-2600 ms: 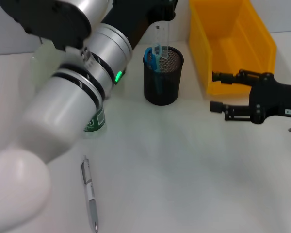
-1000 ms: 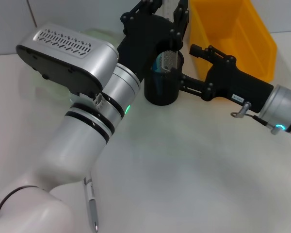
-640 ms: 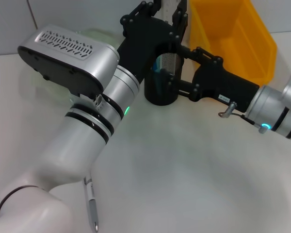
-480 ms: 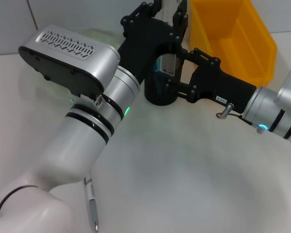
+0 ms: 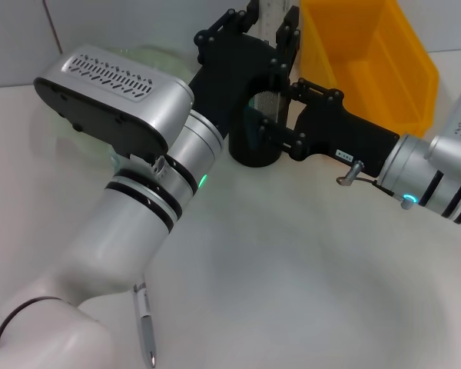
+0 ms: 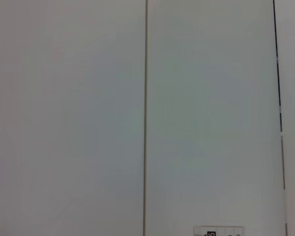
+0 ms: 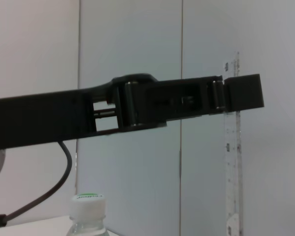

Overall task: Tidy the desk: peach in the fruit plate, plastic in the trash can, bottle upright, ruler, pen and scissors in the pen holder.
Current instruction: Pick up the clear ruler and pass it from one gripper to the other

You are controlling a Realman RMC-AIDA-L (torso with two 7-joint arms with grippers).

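Observation:
My left gripper [image 5: 270,11] reaches over the black mesh pen holder [image 5: 253,150] and is shut on the clear ruler [image 5: 270,19], which stands upright above the holder. The right wrist view shows one of its fingers [image 7: 241,92] against the ruler [image 7: 233,147]. From the right, my right gripper [image 5: 286,115] is open, with a finger on either side of the holder's right part. A silver pen [image 5: 144,334] lies on the table near the front. The bottle [image 7: 87,216] stands upright with a white cap. Scissors, peach and plastic are hidden.
A yellow bin [image 5: 369,61] stands at the back right, just behind my right arm. A pale green fruit plate [image 5: 61,123] shows behind my left arm, which fills the left half of the head view. White tabletop [image 5: 307,269] lies in front.
My right gripper has come left from beside the yellow bin until its fingers flank the pen holder. The left arm has come down and edged slightly right, with the ruler still between its fingers.

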